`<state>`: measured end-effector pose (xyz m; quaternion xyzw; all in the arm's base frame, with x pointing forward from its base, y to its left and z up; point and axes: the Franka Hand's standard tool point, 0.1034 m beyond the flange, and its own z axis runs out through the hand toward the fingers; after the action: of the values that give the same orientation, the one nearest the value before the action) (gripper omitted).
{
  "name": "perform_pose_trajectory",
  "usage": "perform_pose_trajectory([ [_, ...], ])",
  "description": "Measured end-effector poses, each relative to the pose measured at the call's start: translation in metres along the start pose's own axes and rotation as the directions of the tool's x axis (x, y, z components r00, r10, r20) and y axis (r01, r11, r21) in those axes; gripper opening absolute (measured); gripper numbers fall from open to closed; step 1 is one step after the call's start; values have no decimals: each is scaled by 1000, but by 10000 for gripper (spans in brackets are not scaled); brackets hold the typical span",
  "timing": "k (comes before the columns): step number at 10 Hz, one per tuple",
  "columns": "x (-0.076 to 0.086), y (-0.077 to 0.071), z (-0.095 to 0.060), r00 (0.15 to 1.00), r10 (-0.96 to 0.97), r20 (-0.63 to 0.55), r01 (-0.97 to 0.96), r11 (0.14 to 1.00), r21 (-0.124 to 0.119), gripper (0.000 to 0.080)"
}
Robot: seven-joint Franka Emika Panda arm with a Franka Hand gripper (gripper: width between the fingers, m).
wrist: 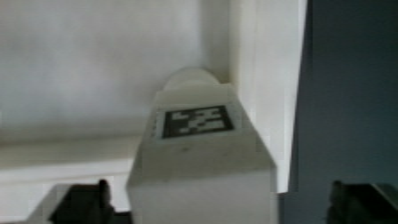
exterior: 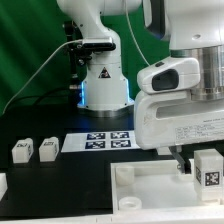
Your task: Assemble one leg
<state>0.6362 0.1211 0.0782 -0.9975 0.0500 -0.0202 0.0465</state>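
One leg (exterior: 208, 170), a small white block with a black-and-white marker, stands upright at the near right corner of the large white tray-like part (exterior: 140, 190). My gripper (exterior: 203, 160) is down around it, with one dark finger (exterior: 181, 162) a little apart from its side. In the wrist view the leg (wrist: 199, 150) runs between the two dark fingertips (wrist: 82, 205), with a narrow gap on one side and a wider one on the other. The jaws are open and do not press the leg. The white tray-like part (wrist: 71, 90) fills the view behind it.
Two more legs (exterior: 20, 150) (exterior: 46, 149) stand on the black table at the exterior view's left, and a third (exterior: 3, 185) shows at the left edge. The marker board (exterior: 100, 141) lies in the middle, before the arm's base (exterior: 103, 85).
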Motion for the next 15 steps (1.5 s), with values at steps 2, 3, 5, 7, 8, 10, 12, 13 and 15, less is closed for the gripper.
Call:
perform_pose_trajectory([
  [2,0,0,0,991,135,0,-135,991,1,373],
  [3,1,4,0,971,237,-1,-237,971,-2,301],
  [5,1,6,1,906,424,0,-424,906,-3,300],
  [7,2,10,3,747,665,10,-665,747,8,300],
  [8,3,12,3,632,774,20,-775,632,21,300],
  [10,0,15,3,388,920,55,-922,386,39,300],
  [12,-3,15,4,73,992,102,-996,68,50,300],
  [13,-5,11,5,-69,990,119,-996,-75,43,300],
  [15,-6,7,7,-128,984,122,-990,-134,42,311],
])
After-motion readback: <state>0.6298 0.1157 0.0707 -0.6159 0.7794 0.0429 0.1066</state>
